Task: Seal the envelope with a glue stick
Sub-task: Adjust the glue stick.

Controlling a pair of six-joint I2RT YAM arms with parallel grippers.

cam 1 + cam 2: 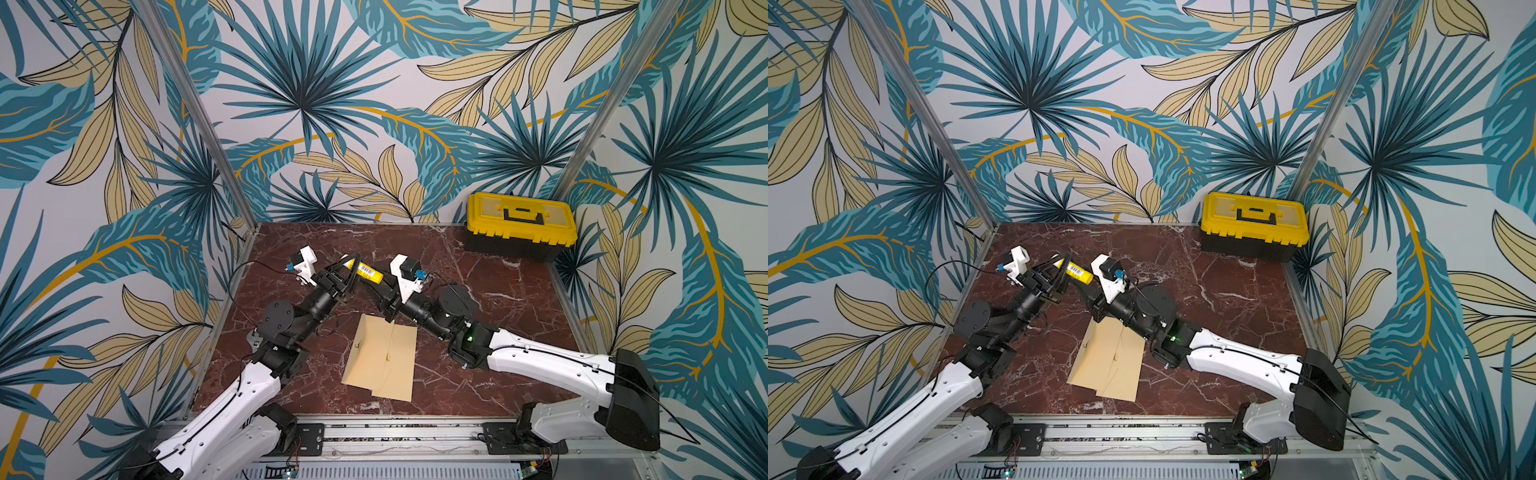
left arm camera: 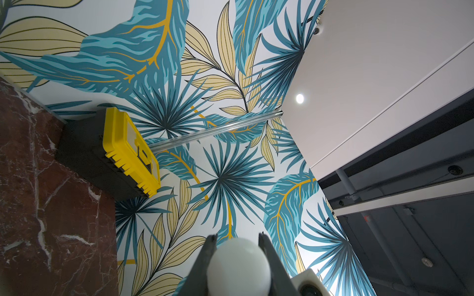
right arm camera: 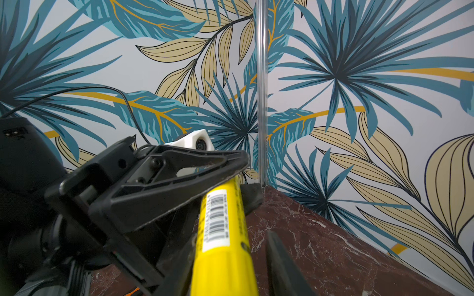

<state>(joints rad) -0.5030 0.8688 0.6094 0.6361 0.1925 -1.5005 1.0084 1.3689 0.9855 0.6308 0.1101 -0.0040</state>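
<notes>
We see the glue stick (image 1: pixel 366 271) held off the table (image 1: pixel 490 316), just below the middle of both top views, slanting from upper left to lower right between the two arms. The left fingers (image 2: pixel 266 253) are clenched on its upper-left end. In the left wrist view that white rounded end sits pinched between both of them, low in the centre of the frame. The right fingers (image 3: pixel 282 266) flank the yellow cap end at the stick's lower right, but they look released: the one we can make out stands just beside the cap, with a sliver of table showing between. The envelope (image 1: pixel 382 357) lies flat on the table, lower in the frame.
</notes>
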